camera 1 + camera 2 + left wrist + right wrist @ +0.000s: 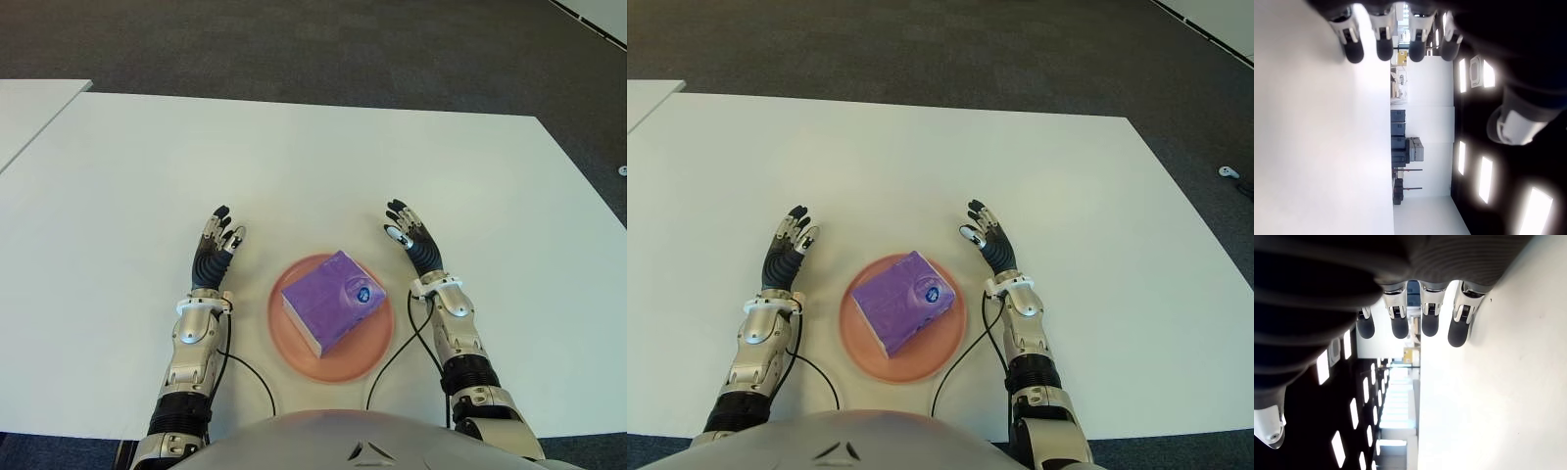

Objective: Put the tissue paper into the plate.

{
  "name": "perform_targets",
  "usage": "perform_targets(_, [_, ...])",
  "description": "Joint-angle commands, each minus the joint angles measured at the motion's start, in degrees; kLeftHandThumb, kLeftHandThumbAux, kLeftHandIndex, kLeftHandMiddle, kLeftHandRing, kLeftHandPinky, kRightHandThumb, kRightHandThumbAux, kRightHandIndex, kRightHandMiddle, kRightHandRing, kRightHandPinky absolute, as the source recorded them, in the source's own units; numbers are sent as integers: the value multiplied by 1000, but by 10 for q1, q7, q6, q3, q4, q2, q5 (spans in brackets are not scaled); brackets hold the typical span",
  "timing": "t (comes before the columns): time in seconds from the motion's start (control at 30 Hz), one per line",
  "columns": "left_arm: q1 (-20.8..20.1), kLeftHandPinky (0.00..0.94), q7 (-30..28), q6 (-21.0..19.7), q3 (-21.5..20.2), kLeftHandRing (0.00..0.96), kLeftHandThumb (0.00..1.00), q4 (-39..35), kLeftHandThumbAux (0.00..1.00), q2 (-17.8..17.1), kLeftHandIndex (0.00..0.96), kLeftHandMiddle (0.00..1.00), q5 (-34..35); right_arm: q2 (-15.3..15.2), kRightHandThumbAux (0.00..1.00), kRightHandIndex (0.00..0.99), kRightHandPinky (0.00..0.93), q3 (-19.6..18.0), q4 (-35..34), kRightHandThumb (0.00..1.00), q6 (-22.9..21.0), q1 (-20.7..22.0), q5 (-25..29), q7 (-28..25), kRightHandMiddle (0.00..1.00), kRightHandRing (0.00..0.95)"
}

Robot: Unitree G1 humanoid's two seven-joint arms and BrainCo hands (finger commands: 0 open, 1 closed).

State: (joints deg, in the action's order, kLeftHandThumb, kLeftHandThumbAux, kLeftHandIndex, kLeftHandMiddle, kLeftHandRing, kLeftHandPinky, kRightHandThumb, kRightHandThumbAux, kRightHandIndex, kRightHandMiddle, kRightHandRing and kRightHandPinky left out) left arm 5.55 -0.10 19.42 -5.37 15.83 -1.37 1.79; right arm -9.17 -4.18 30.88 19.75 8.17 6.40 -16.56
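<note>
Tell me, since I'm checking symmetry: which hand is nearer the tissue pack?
Right, narrowly. The right hand shows beside the tissue pack on its right; the left hand flanks it farther left.

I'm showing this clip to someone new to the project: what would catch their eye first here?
The purple tissue paper pack lying in the round orange plate, close to the robot's body on the white table. Next, the left hand and right hand flanking the plate, one on each side, fingers spread and holding nothing.
</note>
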Motion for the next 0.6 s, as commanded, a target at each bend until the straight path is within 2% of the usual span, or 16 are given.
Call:
perform_targets(0.03, [8, 0, -7, -14, 4, 0, 0, 13, 526, 0, 0, 0, 2, -1, 536, 0, 0, 4, 46, 0, -20, -40, -15, 5, 0, 0])
perform_targets(0.23, [6, 0, -5, -14, 3, 0, 0, 14, 523, 0, 0, 0, 1, -2, 548, 0, 0, 5, 70, 0, 2, -32, -20, 9, 0, 0])
perform_targets(0.6, [2, 0, -4, -13, 3, 0, 0, 16, 516, 0, 0, 0, -1, -2, 568, 0, 0, 9, 131, 0, 93, -14, -51, 45, 0, 0])
